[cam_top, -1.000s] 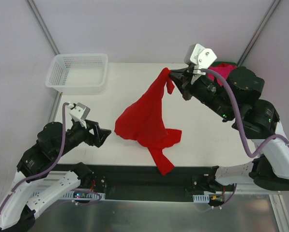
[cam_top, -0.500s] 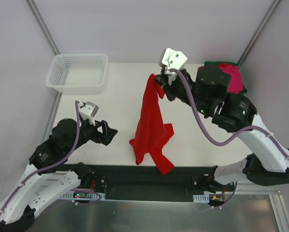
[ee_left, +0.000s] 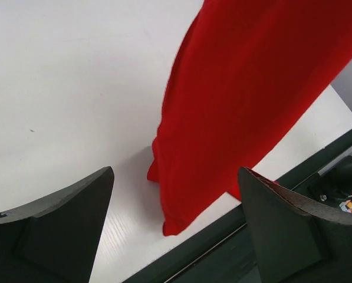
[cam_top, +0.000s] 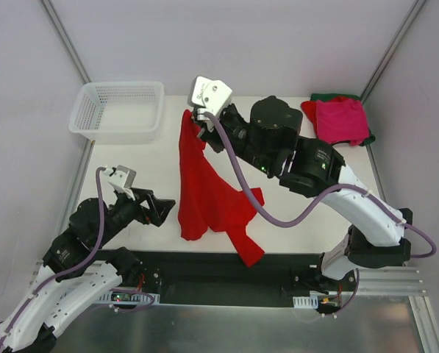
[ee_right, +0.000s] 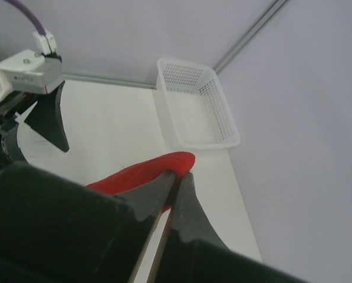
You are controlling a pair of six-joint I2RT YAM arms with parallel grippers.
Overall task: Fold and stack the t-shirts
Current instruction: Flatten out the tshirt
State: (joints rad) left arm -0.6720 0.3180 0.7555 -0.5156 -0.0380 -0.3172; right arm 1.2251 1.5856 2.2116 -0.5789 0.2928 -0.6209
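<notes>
Your right fingers (ee_right: 190, 211) pinch shut on the limp bright red cloth t-shirt (cam_top: 204, 193) dangling onto the mid tabletop (cam_top: 153, 147); it should drape lightly, so take its low left corner with your wide-open, empty left fingers (ee_left: 58, 227).

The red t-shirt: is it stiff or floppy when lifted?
Probably floppy: the red t-shirt drapes long from the right gripper. Likely light: one pinched edge carries it. Its lower end rests on the table, so it may drag.
</notes>
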